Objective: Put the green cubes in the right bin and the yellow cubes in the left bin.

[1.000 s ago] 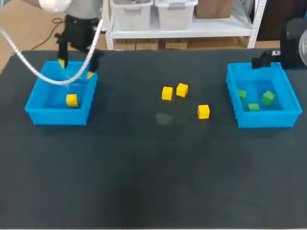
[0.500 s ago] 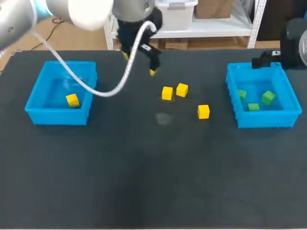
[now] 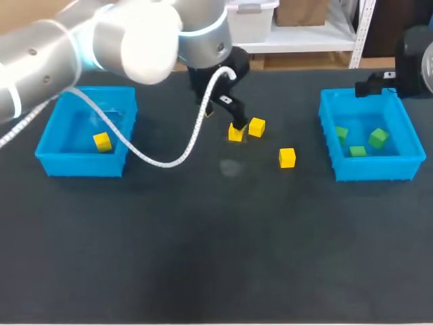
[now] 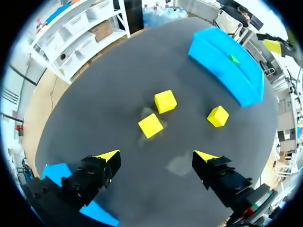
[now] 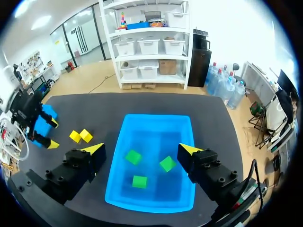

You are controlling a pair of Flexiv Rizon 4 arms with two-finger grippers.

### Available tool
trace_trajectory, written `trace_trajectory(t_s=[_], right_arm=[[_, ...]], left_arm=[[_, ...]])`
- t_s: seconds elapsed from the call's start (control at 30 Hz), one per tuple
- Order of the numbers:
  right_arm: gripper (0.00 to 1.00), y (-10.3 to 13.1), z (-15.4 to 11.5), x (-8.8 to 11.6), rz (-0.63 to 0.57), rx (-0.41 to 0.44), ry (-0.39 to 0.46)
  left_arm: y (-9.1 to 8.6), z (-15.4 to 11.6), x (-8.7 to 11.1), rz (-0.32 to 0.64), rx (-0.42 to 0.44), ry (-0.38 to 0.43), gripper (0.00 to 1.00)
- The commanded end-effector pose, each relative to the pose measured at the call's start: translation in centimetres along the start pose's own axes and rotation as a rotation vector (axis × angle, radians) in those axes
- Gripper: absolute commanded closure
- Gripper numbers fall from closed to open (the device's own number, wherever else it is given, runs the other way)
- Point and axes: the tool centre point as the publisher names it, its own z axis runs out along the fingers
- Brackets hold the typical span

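Observation:
Three yellow cubes lie mid-table: one point(image 3: 235, 133) under my left gripper point(image 3: 224, 118), a second point(image 3: 256, 126) just right of it, a third point(image 3: 287, 158) nearer the front. In the left wrist view my left gripper point(image 4: 156, 156) is open above the table. The nearest cube point(image 4: 151, 126) lies just ahead of its fingers and untouched. Another yellow cube point(image 3: 102, 141) lies in the left bin point(image 3: 49, 139). Three green cubes point(image 5: 133, 157), point(image 5: 167, 163), point(image 5: 139, 181) lie in the right bin point(image 5: 184, 127). My right gripper point(image 5: 142, 150) hangs open and empty above that bin.
Both blue bins stand at the table's far sides, the right bin point(image 3: 398, 166) under my right arm point(image 3: 413, 64). My left arm's white cable point(image 3: 169, 161) loops low over the table between the left bin and the cubes.
My left arm has swung from above the left bin to the yellow cubes mid-table, its gripper open. The right arm has not moved.

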Motion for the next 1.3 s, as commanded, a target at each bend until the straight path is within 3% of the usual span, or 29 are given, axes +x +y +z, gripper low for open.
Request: trace_trajectory(t_s=[0.03, 0.77, 0.8, 0.83, 0.87, 1.1, 1.3], right_arm=[[0.00, 0.0, 0.1, 0.1, 0.000, 0.002, -0.006], [0.00, 0.0, 0.1, 0.1, 0.000, 0.002, -0.006], [0.00, 0.0, 0.1, 0.1, 0.000, 0.002, -0.006], [0.00, 0.0, 0.1, 0.1, 0.000, 0.002, -0.006], [0.00, 0.0, 0.1, 0.1, 0.000, 0.002, -0.006], [0.00, 0.0, 0.1, 0.1, 0.000, 0.002, -0.006], [0.00, 0.0, 0.1, 0.1, 0.000, 0.002, -0.006]], left_arm=[[0.0, 1.0, -2.4, 0.021, 0.005, 0.142, 0.00], [0.1, 5.8, -3.3, 0.043, -0.030, 0.293, 0.00], [0.3, 6.1, -3.2, 0.044, -0.033, 0.302, 0.42], [0.4, 6.3, -3.1, 0.043, -0.046, 0.315, 0.92], [0.7, 6.6, -3.0, 0.042, -0.054, 0.326, 1.00], [1.6, 7.4, -2.4, 0.011, -0.077, 0.337, 1.00], [2.8, 6.4, -2.7, -0.013, -0.097, 0.306, 1.00]])
